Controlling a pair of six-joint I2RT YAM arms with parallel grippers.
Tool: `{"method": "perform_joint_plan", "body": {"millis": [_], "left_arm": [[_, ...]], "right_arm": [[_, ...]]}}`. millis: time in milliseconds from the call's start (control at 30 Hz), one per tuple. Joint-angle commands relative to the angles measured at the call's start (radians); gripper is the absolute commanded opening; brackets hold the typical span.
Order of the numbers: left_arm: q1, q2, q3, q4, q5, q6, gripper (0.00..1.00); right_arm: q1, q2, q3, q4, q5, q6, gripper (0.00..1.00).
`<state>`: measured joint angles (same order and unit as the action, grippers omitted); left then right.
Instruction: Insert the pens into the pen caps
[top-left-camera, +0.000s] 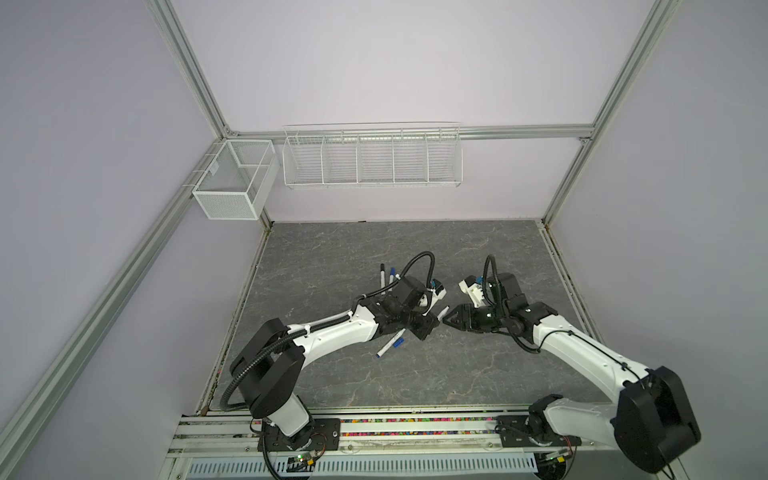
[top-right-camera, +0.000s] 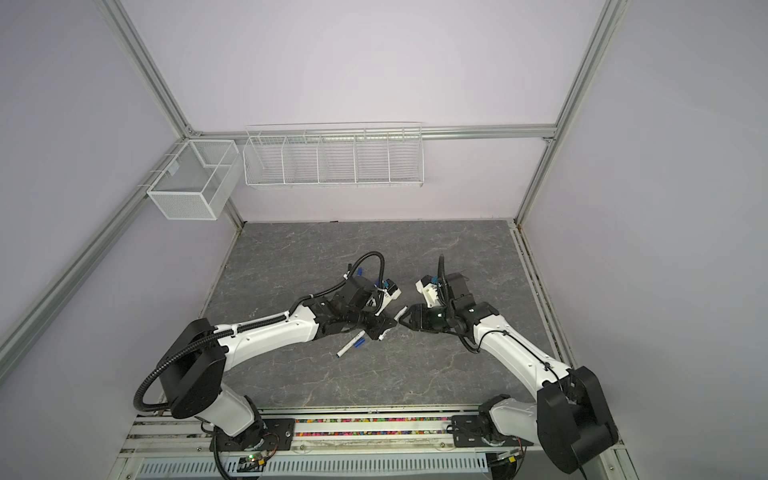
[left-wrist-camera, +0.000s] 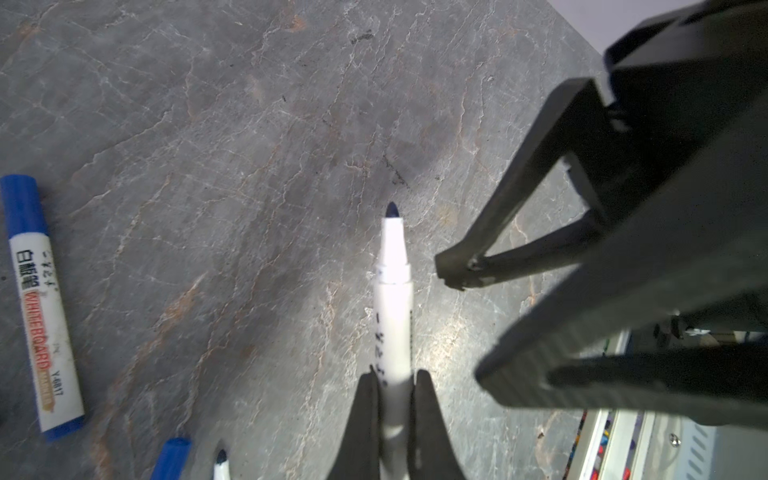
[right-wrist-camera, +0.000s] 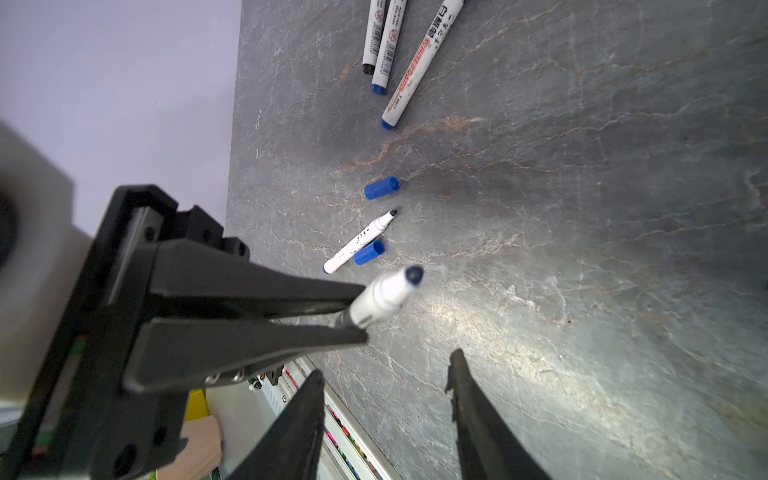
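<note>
The left gripper (left-wrist-camera: 395, 382) clamps matte black tapered fingers on a smooth white pen (left-wrist-camera: 392, 299), its dark blue tip bare, above mid-table; the right gripper (right-wrist-camera: 387, 361) gapes empty beside it. Two stubby blue caps (right-wrist-camera: 381, 188) and a second uncapped pen (right-wrist-camera: 357, 242) lie near-left on the veined grey table (right-wrist-camera: 582, 208)

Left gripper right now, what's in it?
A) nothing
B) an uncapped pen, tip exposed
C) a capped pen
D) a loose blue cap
B: the left gripper is shut on a pen whose dark blue tip is bare, with no cap on it.
</note>
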<state>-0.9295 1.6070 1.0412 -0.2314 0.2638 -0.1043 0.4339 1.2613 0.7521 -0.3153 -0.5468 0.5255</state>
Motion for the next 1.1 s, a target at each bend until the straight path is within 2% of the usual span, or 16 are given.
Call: {"method": "perform_joint_plan", "body": {"millis": [0, 233, 467, 633, 733, 933, 1067], "left_arm": [[0.003, -0.032, -0.027, 0.023, 0.040, 0.003, 0.00], [0.004, -0.050, -0.047, 0.048, 0.030, -0.001, 0.00], [0.008, -0.049, -0.048, 0.075, 0.020, -0.013, 0.00], [0.010, -0.044, -0.052, 0.080, 0.008, -0.021, 0.00], [0.011, -0.035, -0.054, 0.067, 0.010, -0.017, 0.21], [0.011, -0.015, -0.047, 0.043, 0.006, -0.008, 0.27], [0.012, -0.006, -0.037, 0.038, 0.027, 0.000, 0.27]], "right_arm": [[0.008, 0.034, 0.031, 0.078, -0.018, 0.038, 0.48], [0.029, 0.096, 0.052, 0.136, -0.037, 0.074, 0.34], [0.065, 0.128, 0.052, 0.172, -0.045, 0.099, 0.31], [0.068, 0.121, 0.037, 0.196, -0.046, 0.119, 0.15], [0.068, 0.104, 0.035, 0.193, -0.044, 0.119, 0.13], [0.065, 0.071, 0.039, 0.174, -0.039, 0.114, 0.12], [0.061, 0.059, 0.036, 0.170, -0.035, 0.115, 0.12]]}}
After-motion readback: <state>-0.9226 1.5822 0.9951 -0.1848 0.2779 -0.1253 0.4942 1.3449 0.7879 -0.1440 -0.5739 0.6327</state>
